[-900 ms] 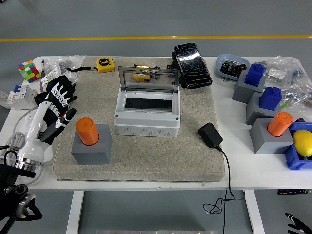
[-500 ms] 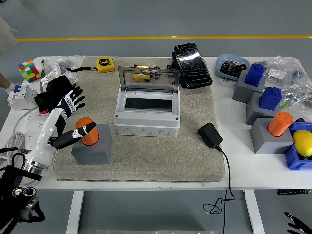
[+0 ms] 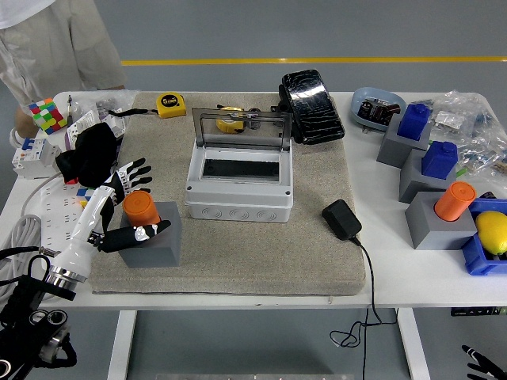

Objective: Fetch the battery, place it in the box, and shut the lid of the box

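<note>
The orange battery (image 3: 140, 212) stands upright in its grey holder block (image 3: 148, 244), right between the left hand's (image 3: 125, 207) spread fingers behind and the thumb in front, not yet gripped. It looks rigid, smooth and fairly light; best clasped around its exposed upper barrel. The open box (image 3: 238, 179) waits just to the hand's right.
</note>
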